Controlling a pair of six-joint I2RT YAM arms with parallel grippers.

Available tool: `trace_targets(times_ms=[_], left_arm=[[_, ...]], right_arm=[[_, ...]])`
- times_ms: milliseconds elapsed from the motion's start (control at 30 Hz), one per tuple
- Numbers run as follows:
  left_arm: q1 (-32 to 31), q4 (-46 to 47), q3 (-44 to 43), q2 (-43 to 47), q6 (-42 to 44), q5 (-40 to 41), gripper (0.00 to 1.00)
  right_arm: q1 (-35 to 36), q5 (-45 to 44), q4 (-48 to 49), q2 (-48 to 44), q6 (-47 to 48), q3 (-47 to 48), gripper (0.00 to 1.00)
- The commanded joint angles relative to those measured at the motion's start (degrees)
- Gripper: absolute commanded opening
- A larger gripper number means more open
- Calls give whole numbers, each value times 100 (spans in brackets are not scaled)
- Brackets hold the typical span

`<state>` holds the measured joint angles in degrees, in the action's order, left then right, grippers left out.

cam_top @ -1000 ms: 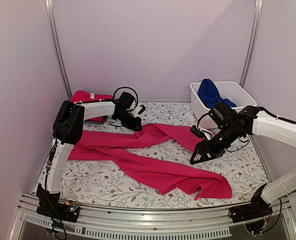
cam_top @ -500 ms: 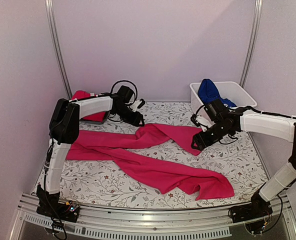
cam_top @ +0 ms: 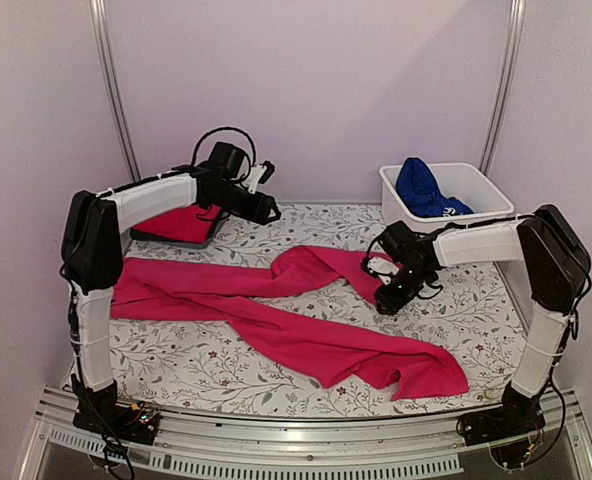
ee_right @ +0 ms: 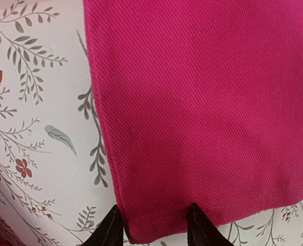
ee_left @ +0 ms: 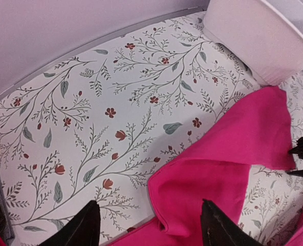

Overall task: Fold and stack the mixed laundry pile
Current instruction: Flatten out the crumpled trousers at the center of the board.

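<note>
A long magenta-pink garment [cam_top: 306, 335] lies twisted across the floral cloth. My right gripper [cam_top: 384, 297] is down at its back right corner. In the right wrist view the fingertips [ee_right: 110, 230] straddle the hemmed corner [ee_right: 202, 128], which lies flat between them; the gripper [ee_right: 154, 230] is partly open. My left gripper [cam_top: 271, 210] hangs open above the back left with nothing in it [ee_left: 151, 230], over a fold of the magenta garment [ee_left: 218, 169]. A folded red tee [cam_top: 176, 222] rests on a dark charcoal garment [cam_top: 208, 240]. A royal blue garment [cam_top: 421, 188] sits in the tub.
The white plastic tub [cam_top: 481, 180] stands at the back right, and its wall [ee_left: 264, 36] shows in the left wrist view. The floral leaf-patterned cloth [cam_top: 186, 365] covers the table. Metal posts rise at both back corners.
My left gripper opened, let go of the magenta garment and rose toward the back left. My right gripper moved left to the garment's corner and its jaws narrowed.
</note>
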<state>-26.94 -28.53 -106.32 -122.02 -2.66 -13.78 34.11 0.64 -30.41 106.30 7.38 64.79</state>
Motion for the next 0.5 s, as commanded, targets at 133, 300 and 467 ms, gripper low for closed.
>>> trace_targets(times_ms=[133, 300, 467], left_arm=[[57, 720, 978, 665, -101, 211, 72], [74, 770, 968, 514, -93, 266, 74], [53, 760, 613, 86, -172, 28, 74]], right_arm=[[230, -35, -1004, 178, -576, 715, 0], [575, 542, -1564, -1297, -1356, 1127, 0], [978, 775, -2170, -2358, -2114, 1488, 0]])
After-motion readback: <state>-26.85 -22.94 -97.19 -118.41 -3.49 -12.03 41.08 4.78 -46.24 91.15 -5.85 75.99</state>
